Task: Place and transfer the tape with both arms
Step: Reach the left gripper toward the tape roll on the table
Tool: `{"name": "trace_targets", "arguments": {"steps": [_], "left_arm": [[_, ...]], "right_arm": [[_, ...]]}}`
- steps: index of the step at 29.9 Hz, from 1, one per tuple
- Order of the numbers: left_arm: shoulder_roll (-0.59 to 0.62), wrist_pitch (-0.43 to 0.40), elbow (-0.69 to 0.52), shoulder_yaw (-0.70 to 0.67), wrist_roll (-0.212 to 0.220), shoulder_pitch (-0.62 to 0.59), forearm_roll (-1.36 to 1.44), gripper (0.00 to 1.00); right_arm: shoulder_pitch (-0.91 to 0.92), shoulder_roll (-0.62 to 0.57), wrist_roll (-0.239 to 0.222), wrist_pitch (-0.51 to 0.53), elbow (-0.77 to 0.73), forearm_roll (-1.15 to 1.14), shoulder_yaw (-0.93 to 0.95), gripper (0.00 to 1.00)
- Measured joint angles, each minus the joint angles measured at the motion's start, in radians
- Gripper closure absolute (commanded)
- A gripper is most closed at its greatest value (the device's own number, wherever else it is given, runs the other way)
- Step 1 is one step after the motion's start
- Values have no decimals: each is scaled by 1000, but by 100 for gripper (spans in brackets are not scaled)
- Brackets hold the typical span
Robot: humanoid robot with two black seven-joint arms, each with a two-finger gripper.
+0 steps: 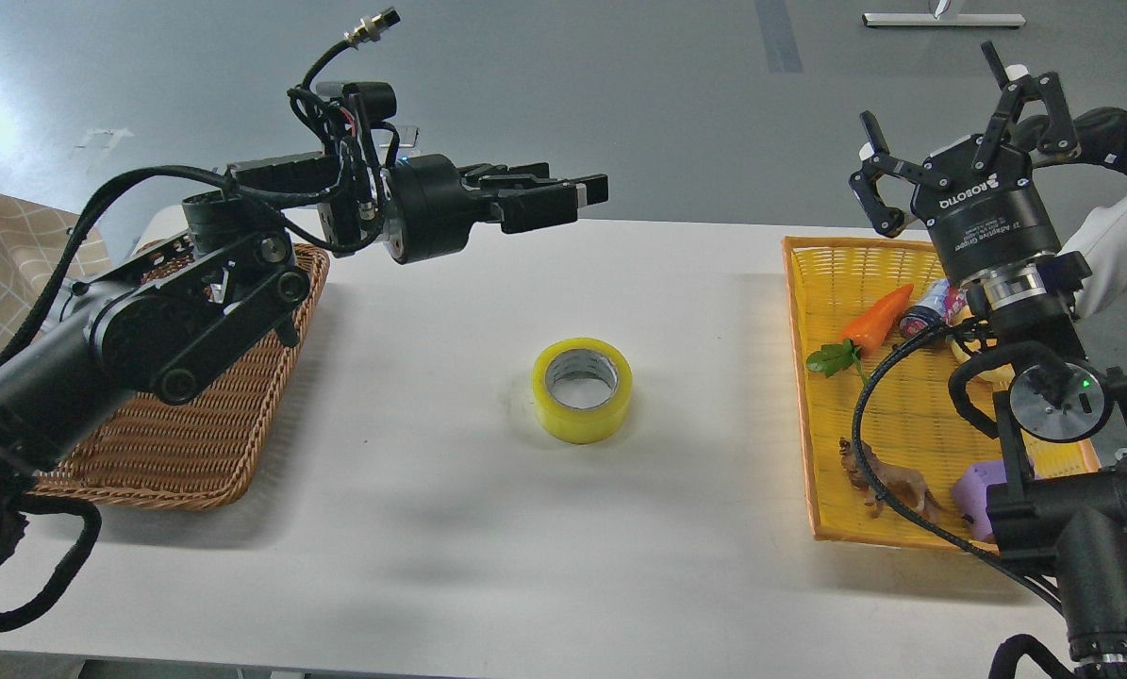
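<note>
From our head view, the tape (583,389) lies flat on its side at the middle of the white table (412,566), core hole up, touched by neither arm. Our left gripper (589,193) hovers above the table's far side, up and left of the roll, its fingers drawn together and empty. Our right gripper (940,141) is raised over the far end of the yellow tray (808,377), fingers spread wide and holding nothing.

We judge the task about midway: the roll appears set down at centre, with the pick-up and delivery to the brown wicker basket (195,453) at left yet to come.

Bare tabletop rings the roll on every side, so either arm has open room to descend. The tray's toys, a carrot (879,316) among them, sit well apart from it.
</note>
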Motion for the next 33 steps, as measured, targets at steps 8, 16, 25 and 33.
{"name": "trace_targets", "arguments": {"steps": [8, 16, 25, 33], "left_arm": [[-1, 0, 0, 76, 53, -5, 190, 2], [-10, -8, 5, 198, 167, -35, 224, 2], [-63, -23, 57, 263, 180, -39, 213, 2], [-113, -64, 104, 279, 187, -39, 213, 2]], "right_arm": [[-34, 0, 25, 0, -4, 0, 4, 0], [-50, 0, 40, 0, -4, 0, 5, 0], [-54, 0, 41, 0, -6, 0, 5, 0], [-67, 0, 41, 0, -6, 0, 5, 0]]}}
